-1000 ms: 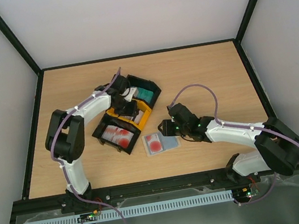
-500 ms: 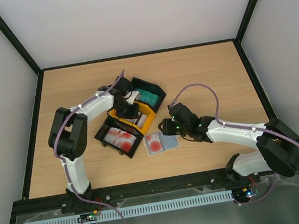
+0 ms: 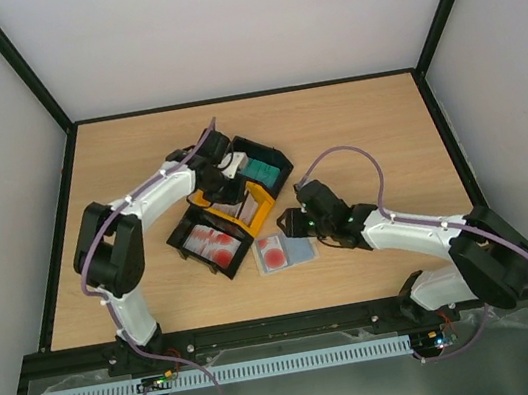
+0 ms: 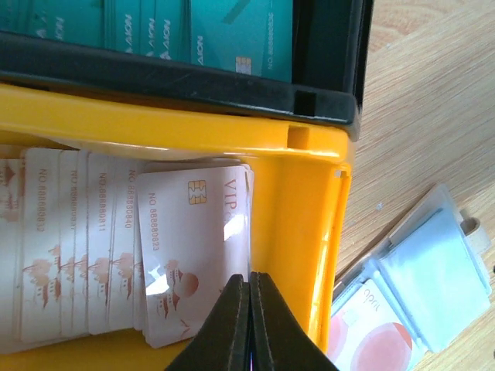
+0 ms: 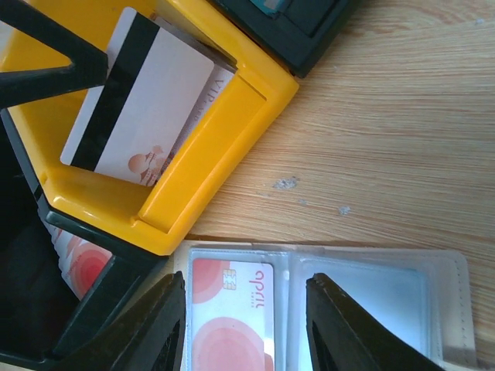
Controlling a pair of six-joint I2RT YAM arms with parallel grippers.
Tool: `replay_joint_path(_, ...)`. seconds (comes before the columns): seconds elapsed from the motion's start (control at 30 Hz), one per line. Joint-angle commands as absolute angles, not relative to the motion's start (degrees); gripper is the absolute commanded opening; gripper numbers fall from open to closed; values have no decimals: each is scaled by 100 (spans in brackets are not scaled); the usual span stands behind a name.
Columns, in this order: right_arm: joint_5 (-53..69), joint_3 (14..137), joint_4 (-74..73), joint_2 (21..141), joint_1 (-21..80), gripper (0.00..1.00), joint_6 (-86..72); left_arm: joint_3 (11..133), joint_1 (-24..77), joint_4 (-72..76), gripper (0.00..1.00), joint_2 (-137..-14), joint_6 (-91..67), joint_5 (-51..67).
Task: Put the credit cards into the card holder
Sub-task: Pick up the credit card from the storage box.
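Striped white card (image 5: 147,108): judged light, stiff, slick, best pinched at an edge; left gripper (image 4: 249,282) was clamped on it; right gripper (image 5: 246,282), fingers apart, hung over card holder (image 5: 387,301)

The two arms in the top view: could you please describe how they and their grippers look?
The left arm and the right arm have white links and black joint housings, each trailed by a lilac cable. Green lights glow near the right wrist. The gripper fingers are black and tapered.

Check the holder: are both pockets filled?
No, the holder has a red-blotched card in one pocket; the other is empty.
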State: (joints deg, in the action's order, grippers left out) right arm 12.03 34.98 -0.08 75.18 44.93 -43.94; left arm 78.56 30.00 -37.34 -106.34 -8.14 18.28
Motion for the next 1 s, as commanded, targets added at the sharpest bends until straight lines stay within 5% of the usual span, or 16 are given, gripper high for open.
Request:
replay_joint_path(0.0,1188,3680,196,7617,4498,42,-4357,7720,3059,-3806,2,-10208,-1110,1428)
replay_joint_path(0.43,1095,3714,423,7562,4494,43,-4476,7764,3287,-3800,2,-9718,-1655,677)
replay_joint_path(0.97,2603,3823,3325,7732,4100,79,-5932,7953,3215,-3849,2,-8601,-2422,1449)
